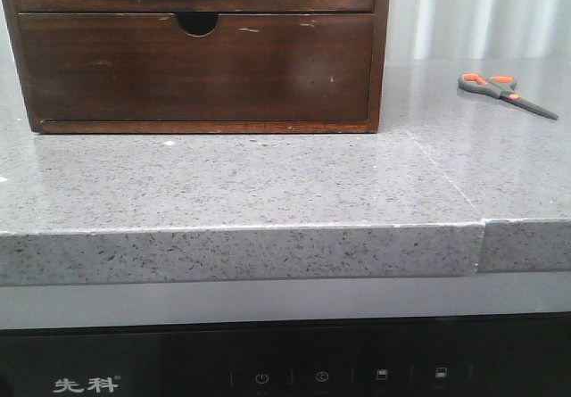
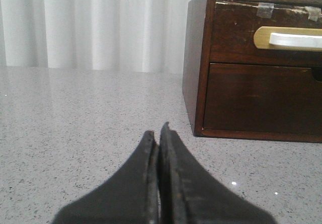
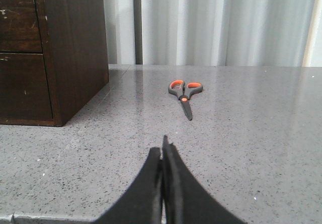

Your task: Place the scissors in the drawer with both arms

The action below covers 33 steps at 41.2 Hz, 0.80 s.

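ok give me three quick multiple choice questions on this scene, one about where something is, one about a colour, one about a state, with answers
1. Where do the scissors lie?
A. on the counter to the right of the wooden box
B. inside the top drawer
C. on top of the box

2. What colour lines the scissor handle loops?
A. blue
B. orange
C. green

3. How is the right gripper?
A. shut on the scissors
B. wide open
C. shut and holding nothing

Answers:
1. A, the front view shows them flat on the grey counter, apart from the box.
2. B, orange shows inside both loops.
3. C, its fingers meet, and the scissors lie ahead, untouched.
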Each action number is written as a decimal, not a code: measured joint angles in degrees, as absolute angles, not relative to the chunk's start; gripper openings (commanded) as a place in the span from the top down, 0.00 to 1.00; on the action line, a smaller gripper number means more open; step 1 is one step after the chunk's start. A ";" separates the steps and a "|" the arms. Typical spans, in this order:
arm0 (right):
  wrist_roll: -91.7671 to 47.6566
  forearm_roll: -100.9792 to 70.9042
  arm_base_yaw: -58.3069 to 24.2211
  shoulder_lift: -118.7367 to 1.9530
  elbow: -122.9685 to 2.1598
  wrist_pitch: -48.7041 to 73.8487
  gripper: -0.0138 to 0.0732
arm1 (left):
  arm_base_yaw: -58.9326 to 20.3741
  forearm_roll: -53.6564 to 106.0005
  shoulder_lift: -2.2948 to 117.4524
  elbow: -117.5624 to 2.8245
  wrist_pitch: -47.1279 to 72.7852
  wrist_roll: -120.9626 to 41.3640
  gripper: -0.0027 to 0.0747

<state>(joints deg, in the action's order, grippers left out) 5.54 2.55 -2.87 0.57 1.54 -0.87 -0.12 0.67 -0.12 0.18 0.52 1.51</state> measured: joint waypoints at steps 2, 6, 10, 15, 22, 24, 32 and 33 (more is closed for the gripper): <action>5.54 2.55 -2.87 0.57 1.54 -0.87 0.92 | -0.12 0.67 -0.12 0.18 0.52 1.51 0.99; 5.54 2.55 -2.87 0.57 1.54 -0.87 0.92 | -0.12 0.67 -0.12 0.18 0.52 1.51 0.99; 5.54 2.55 -2.87 0.57 1.54 -0.87 0.92 | -0.12 0.67 -0.12 0.18 0.52 1.51 0.99; 5.54 2.55 -2.87 0.57 1.54 -0.87 0.92 | -0.12 0.67 -0.12 0.18 0.52 1.51 0.99; 5.54 2.55 -2.87 0.57 1.54 -0.87 0.92 | -0.12 0.67 -0.12 0.18 0.52 1.51 0.99; 5.54 2.55 -2.87 0.57 1.54 -0.87 0.92 | -0.12 0.67 -0.12 0.18 0.52 1.51 0.99; 5.54 2.55 -2.87 0.57 1.54 -1.46 0.92 | -0.12 0.67 -0.12 0.18 0.52 1.51 0.99; 5.54 2.55 -2.87 0.57 1.54 -1.44 0.92 | -0.12 0.67 -0.12 0.18 0.52 1.51 0.99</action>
